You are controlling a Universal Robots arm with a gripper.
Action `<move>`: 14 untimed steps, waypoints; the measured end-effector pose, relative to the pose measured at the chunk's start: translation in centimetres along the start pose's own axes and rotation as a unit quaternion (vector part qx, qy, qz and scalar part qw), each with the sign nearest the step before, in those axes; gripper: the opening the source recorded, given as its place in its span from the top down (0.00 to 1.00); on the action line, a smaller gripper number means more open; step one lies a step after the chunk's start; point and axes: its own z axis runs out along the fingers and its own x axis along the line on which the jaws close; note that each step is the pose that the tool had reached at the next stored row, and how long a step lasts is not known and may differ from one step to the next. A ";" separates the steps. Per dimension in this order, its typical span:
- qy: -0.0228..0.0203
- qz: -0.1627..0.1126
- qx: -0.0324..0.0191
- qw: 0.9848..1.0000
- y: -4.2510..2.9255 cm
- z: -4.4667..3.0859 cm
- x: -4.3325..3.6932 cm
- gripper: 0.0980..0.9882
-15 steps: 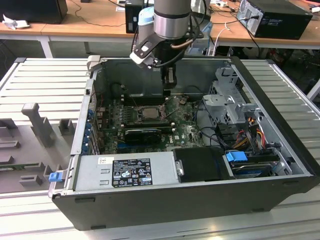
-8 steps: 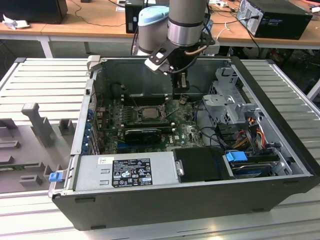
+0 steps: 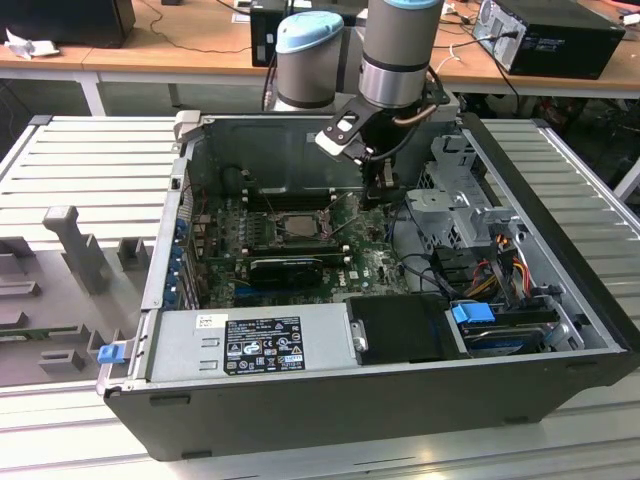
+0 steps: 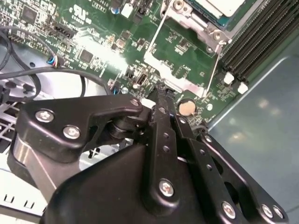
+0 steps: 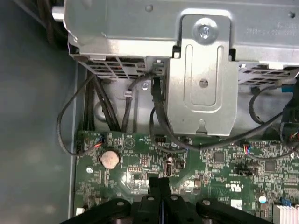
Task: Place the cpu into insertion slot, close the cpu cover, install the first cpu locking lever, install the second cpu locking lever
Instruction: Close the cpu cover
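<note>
Noted claw (image 4: 159,93) pressed together, nothing visible between fingertips, hanging low over green motherboard (image 4: 93,32). Spotted coin cell battery (image 4: 187,107) just beside its tips. Farther past the tips, logged cpu (image 4: 222,5), pale face up, seated in insertion slot (image 3: 270,228), apart from claw. Beyond that, saw black memory slots (image 4: 261,32) and wall of open computer case (image 3: 330,410).
</note>
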 end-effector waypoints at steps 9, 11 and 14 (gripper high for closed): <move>0.000 0.000 0.000 1.000 -0.93 -0.02 0.04 0.99; 0.001 0.000 0.000 1.000 -1.20 -0.03 0.05 0.99; 0.000 0.000 0.000 1.000 -1.56 -0.04 0.07 0.99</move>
